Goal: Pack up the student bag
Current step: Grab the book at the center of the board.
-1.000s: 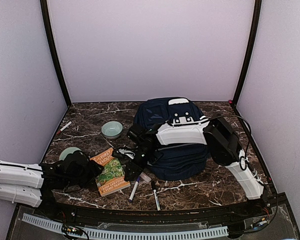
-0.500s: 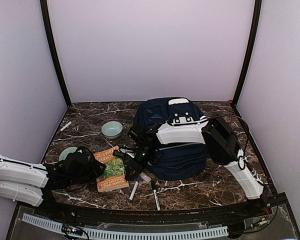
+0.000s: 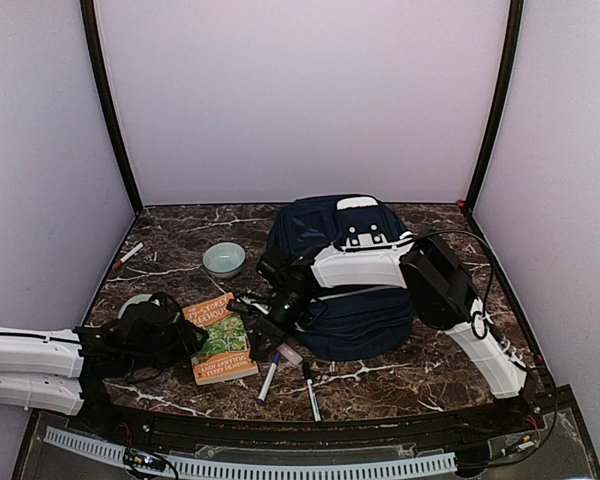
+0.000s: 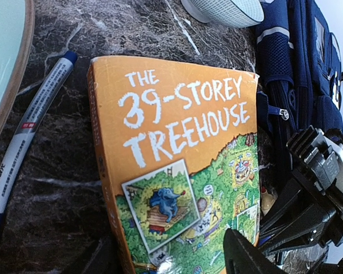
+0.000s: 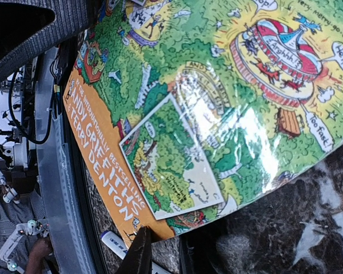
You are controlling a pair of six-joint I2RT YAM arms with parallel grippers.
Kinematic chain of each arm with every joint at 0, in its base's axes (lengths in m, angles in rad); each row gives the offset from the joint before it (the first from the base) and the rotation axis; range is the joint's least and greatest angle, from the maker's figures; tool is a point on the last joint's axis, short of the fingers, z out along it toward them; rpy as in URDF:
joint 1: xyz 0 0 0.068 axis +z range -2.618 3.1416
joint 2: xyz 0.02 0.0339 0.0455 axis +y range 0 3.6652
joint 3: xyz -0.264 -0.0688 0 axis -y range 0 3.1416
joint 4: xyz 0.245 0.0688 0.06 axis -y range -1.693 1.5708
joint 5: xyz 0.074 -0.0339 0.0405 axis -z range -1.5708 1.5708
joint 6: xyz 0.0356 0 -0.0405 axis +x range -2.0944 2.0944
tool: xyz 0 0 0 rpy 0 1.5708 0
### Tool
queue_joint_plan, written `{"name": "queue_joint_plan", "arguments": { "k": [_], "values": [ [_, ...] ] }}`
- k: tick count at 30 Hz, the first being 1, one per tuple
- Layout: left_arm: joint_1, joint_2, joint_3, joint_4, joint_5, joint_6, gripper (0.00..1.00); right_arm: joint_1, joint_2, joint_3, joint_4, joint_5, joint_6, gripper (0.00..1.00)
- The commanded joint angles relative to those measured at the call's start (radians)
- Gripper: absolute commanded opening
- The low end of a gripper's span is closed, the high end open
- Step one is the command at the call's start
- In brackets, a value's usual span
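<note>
- Student bag [image 3: 315, 228]: laid at the rear right of the desk [image 3: 400, 385], partly under the right arm; judged soft, bulky and floppy, not fragile.
- Hold: best taken at a zip pull [image 4: 283, 114] or a fabric edge, where the cloth can be pinched.
- Left end effector [image 3: 192, 338]: fingers set apart over the book [image 3: 220, 340].
- Right end effector [image 5: 163, 254]: fingers nearly together at the book's corner; a pinch cannot be confirmed.

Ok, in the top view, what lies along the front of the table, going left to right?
Pale green plate → orange book → blue-tipped pen → black-tipped pen → right arm's white link. The student bag sits behind, clear of the pens, so I leave it out.
</note>
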Motion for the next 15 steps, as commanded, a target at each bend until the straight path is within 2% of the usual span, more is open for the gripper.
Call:
{"name": "queue_joint_plan", "arguments": {
  "k": [1, 8, 11, 15],
  "values": [
    [-0.023, -0.031, 0.003, 0.13, 0.159, -0.046, 0.65, 0.038, 0.258, -0.08, 0.074, 0.394, -0.008, 0.14],
    [-0.02, -0.044, -0.077, 0.188, 0.157, -0.118, 0.65, 0.024, 0.285, -0.077, 0.077, 0.39, -0.006, 0.13],
    [-0.016, -0.032, -0.087, 0.148, 0.15, -0.161, 0.71, 0.023, 0.293, -0.075, 0.075, 0.391, -0.006, 0.13],
    [0.0, 0.021, -0.153, 0.335, 0.182, -0.182, 0.72, 0.024, 0.306, -0.071, 0.075, 0.386, -0.006, 0.13]
  ]
}}
